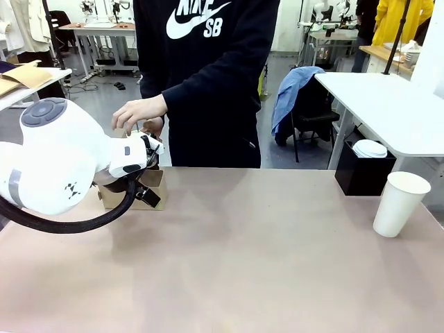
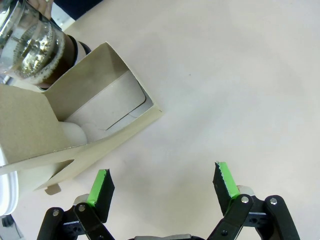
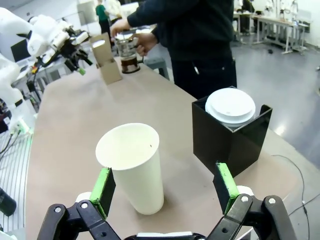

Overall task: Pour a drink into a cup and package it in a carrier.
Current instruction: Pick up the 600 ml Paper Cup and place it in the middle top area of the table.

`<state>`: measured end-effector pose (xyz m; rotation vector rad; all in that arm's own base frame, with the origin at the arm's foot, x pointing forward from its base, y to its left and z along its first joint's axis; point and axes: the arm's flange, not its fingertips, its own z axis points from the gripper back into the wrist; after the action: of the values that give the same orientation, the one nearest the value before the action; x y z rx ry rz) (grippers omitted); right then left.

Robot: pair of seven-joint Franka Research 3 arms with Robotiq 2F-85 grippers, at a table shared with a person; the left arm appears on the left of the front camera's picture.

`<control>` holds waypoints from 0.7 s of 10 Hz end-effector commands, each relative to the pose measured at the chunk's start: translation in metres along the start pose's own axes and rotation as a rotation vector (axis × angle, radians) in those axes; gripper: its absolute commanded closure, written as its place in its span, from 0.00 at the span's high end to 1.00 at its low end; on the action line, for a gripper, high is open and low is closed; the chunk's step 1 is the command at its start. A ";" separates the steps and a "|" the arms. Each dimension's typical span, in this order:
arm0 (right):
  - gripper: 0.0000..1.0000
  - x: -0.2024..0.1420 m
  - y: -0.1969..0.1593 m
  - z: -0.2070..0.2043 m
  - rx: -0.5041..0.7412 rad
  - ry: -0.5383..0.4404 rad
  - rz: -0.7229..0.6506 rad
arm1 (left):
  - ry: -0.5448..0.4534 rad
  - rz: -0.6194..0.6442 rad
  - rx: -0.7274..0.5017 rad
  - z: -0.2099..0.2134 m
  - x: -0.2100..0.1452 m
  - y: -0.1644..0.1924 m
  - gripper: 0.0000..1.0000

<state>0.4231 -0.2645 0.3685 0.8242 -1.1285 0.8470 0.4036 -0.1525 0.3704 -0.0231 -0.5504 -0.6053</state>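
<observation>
The white paper cup (image 1: 400, 203) stands empty at the table's right end. My right gripper (image 3: 164, 176) is open just to the right of the cup (image 3: 132, 167), green pads level with its sides and apart from it. The brown cardboard carrier (image 1: 157, 179) sits at the far left edge. My left gripper (image 1: 149, 196) hangs open beside the carrier (image 2: 100, 117), holding nothing (image 2: 162, 181). The person's hands (image 1: 139, 114) hold the glass press jug (image 3: 129, 52) with the dark drink (image 2: 60, 60) right behind the carrier (image 3: 107, 62).
A black box (image 1: 362, 172) with a stack of white lids (image 3: 231, 105) stands at the far right, close to the cup. The person stands at the far side behind the carrier. The tan tabletop (image 1: 250, 257) lies bare between the carrier and the cup.
</observation>
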 end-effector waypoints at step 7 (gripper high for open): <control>1.00 -0.074 0.000 -0.026 0.116 -0.193 0.038 | 0.000 0.001 -0.001 0.000 0.000 0.001 1.00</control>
<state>0.4153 -0.2518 0.2972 0.9776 -1.2064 0.8676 0.4036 -0.1526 0.3704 -0.0231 -0.5504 -0.6053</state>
